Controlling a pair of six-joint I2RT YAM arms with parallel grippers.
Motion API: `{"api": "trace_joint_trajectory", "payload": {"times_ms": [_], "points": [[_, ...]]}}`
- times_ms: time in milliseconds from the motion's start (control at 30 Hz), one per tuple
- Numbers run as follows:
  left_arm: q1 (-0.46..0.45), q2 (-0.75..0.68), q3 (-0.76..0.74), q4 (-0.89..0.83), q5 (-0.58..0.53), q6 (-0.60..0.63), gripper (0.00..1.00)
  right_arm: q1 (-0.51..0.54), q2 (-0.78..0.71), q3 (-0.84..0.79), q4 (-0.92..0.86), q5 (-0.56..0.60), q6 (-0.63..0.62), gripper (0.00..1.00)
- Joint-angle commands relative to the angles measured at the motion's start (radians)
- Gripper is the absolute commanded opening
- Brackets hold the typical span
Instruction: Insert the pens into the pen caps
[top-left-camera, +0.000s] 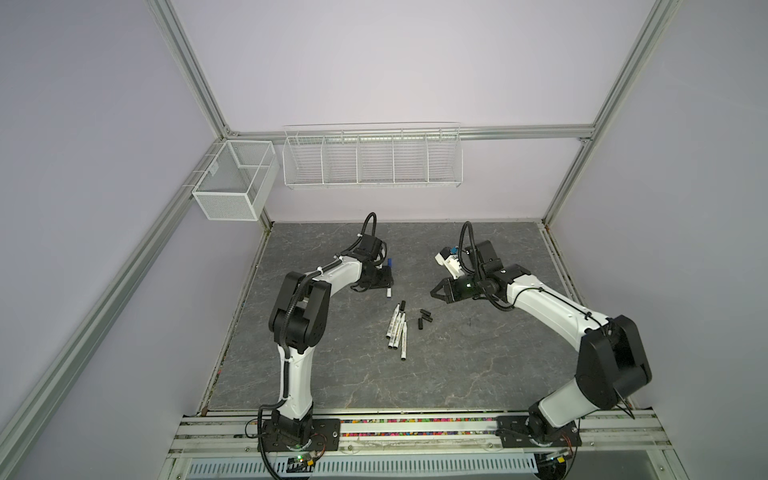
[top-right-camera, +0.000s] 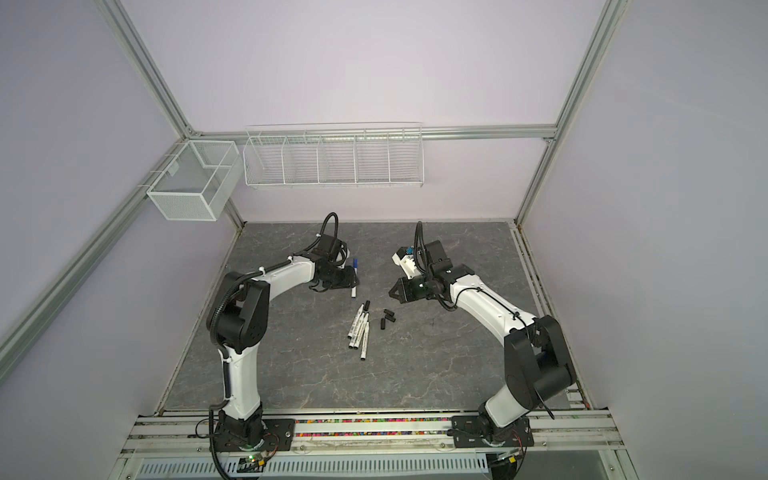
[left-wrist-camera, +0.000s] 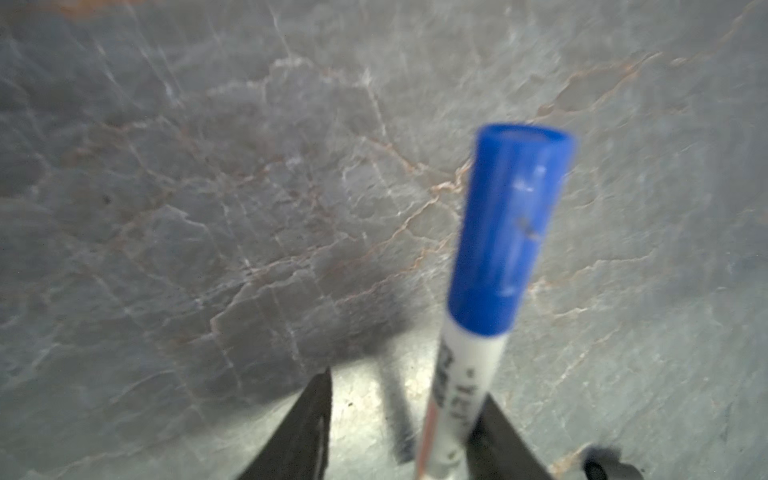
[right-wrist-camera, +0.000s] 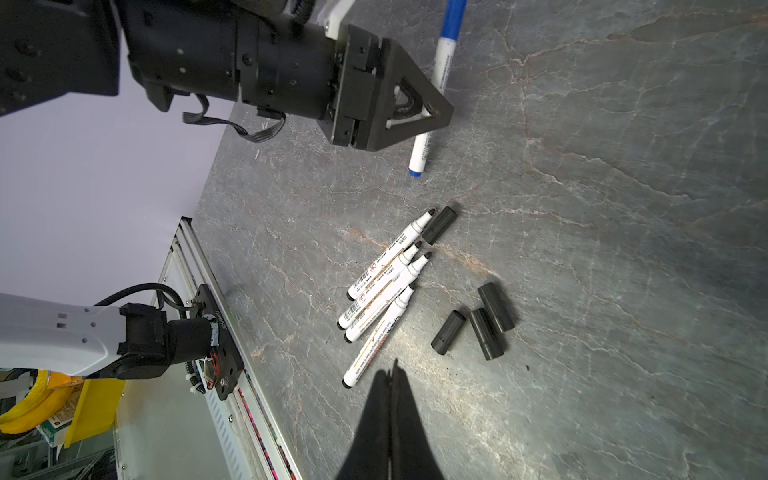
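**Left hand.** We find the left hand (top-left-camera: 384, 281) low over the far half of the bench (top-left-camera: 457, 374), with its jaws apart. In the left wrist view one finger (left-wrist-camera: 309, 419) stands clear of the blue pen (left-wrist-camera: 461, 395), and bare bench shows through the gap. The opposite finger (left-wrist-camera: 503, 440) lies against the barrel. We record the pen as standing between the jaws, not clamped.

**Blue pen.** The blue cap (left-wrist-camera: 511, 228) is seated on its tip end. In the right wrist view the pen runs steeply tilted through the left hand (right-wrist-camera: 434, 110). Its plug end (right-wrist-camera: 417, 170) is down close to the bench surface; we cannot tell whether it touches.

**Right hand.** The right hand (top-left-camera: 434, 292) hangs above the bench, right of the middle. Its jaws are together and nothing is between them. In the right wrist view its fingers (right-wrist-camera: 376, 415) meet along a single line.

**Other task items.**
- Four uncapped pens (top-left-camera: 397, 330) lie side by side in a loose bundle at mid-bench, nearer the arm bases than either hand. Their black tips point to the far side.
- A single black cap (right-wrist-camera: 440, 224) lies just beside the tip of the pen at the edge of the bundle.
- Three black caps (top-left-camera: 424, 319) lie in a close group just right of the bundle in both top views, apart from the pens.
- None of the black caps is fitted.
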Motion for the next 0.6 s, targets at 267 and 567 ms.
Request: {"api": "trace_joint_trajectory", "payload": {"times_ms": [267, 567], "points": [[-0.002, -0.013, 0.021, -0.151, -0.005, 0.021, 0.6, 0.001, 0.089, 0.056, 0.014, 0.026, 0.055, 0.1], [-0.001, -0.053, -0.041, -0.07, 0.037, 0.028, 0.6, 0.025, 0.479, 0.42, 0.07, -0.042, 0.165, 0.41]]}}
